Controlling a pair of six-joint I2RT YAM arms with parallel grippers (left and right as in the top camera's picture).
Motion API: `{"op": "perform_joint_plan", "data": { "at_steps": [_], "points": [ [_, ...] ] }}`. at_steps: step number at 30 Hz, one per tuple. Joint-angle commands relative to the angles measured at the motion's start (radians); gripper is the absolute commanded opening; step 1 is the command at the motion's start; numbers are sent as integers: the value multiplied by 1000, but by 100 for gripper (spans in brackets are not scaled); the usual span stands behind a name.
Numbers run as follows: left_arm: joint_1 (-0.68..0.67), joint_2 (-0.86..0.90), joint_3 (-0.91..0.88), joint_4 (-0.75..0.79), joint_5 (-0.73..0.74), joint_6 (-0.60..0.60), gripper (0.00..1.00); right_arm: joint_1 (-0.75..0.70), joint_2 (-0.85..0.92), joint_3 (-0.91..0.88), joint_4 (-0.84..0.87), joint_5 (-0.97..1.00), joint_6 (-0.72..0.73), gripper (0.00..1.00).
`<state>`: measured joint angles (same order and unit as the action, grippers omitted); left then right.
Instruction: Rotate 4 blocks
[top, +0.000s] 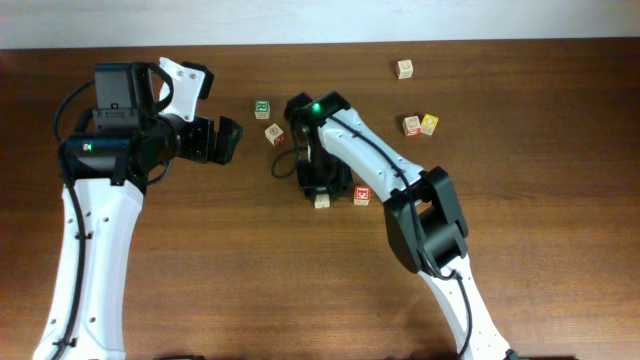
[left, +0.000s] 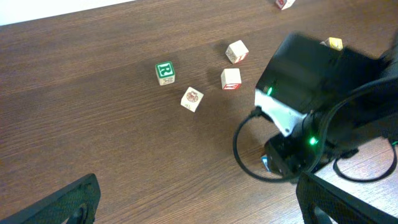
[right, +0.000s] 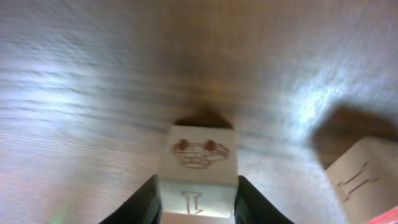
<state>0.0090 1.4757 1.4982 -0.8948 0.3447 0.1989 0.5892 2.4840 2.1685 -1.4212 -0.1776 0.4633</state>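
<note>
My right gripper (right: 198, 194) is shut on a pale beige block (right: 199, 163), one dark finger pressed to each side. The block is carried low over the table, a line drawing on top and a thin letter on the near face. In the overhead view it (top: 322, 201) pokes out below the right gripper (top: 320, 192). A red-bordered block (top: 361, 195) lies just right of it, its edge showing (right: 367, 180). The green-lettered block (top: 262, 109) and a block with a reddish picture (top: 274, 133) sit between the arms. My left gripper (top: 226, 141) hangs open and empty over bare wood (left: 199, 208).
Three more blocks lie at the back right: a pale one (top: 405, 68), a red-marked one (top: 412, 125) and a yellow one (top: 429, 124). In the left wrist view two further blocks (left: 231, 79) (left: 236, 51) lie beneath the right arm (left: 311, 118), whose cable loops low.
</note>
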Motion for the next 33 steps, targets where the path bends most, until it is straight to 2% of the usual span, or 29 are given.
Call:
{"op": "perform_joint_plan", "data": {
  "at_steps": [1, 5, 11, 20, 22, 25, 29, 33],
  "points": [
    [6, 5, 24, -1, 15, 8, 99, -12, 32, -18, -50, 78, 24, 39],
    [6, 5, 24, -1, 15, 8, 99, -34, 32, -18, -97, 145, 49, 39],
    [6, 5, 24, -1, 15, 8, 99, -55, 32, 4, -68, 143, 37, 40],
    [6, 5, 25, -1, 15, 8, 99, -52, 30, 265, -152, 43, 15, 63],
    [6, 5, 25, -1, 15, 8, 99, -51, 30, 298, -100, 12, 15, 66],
    [6, 5, 25, -1, 15, 8, 99, -40, 31, 272, 101, 9, 16, 70],
    [6, 5, 25, -1, 15, 8, 99, -34, 31, 185, 367, 185, 17, 69],
    [6, 5, 24, -1, 15, 8, 99, -40, 31, 142, 486, 246, 16, 69]
  ]
}}
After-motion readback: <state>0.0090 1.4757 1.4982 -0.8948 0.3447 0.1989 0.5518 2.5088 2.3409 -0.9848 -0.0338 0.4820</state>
